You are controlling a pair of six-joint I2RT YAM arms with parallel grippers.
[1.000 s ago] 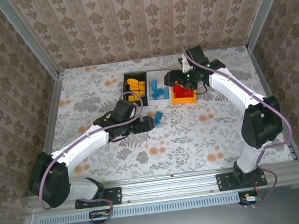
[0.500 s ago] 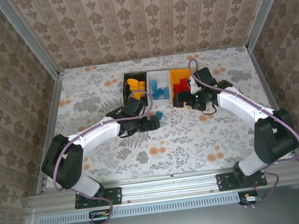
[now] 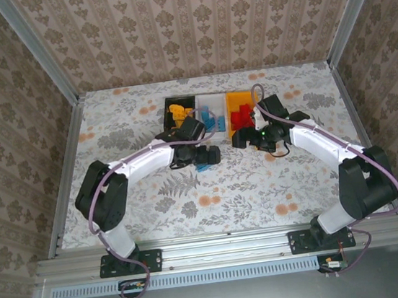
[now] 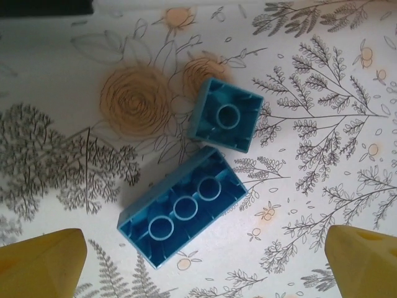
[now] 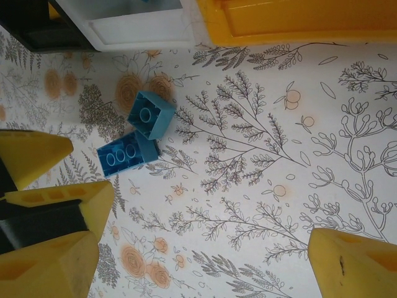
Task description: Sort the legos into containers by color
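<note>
Two light blue legos lie loose on the flowered desk (image 4: 322, 74), both turned over so their hollow undersides face up: a square brick (image 4: 226, 121) and, just near of it, a longer brick (image 4: 183, 208) with three round tubes inside, its far edge meeting or all but meeting a corner of the square one. In the right wrist view the pair sits a little near of the white bin (image 5: 139, 28), beside its left corner. The three containers stand in a row, touching side to side, toward the far part of the desk. The black bin (image 3: 168, 108) on the left holds orange-yellow bricks (image 3: 177, 111). The white bin in the middle holds light blue bricks (image 3: 215, 123), gathered in its near half. The orange-yellow bin (image 3: 233, 98) on the right holds red bricks (image 3: 240, 120), also in its near half. The left end effector (image 4: 201, 266) hangs over the loose pair with its yellow fingers (image 4: 40, 264) spread wide and nothing between them; its arm reaches across the near end of the black bin. The right end effector (image 5: 201, 264) hovers above bare desk just near of the orange-yellow bin, its fingers likewise spread and empty. Patterned walls (image 3: 191, 26) close in the desk on three sides.
</note>
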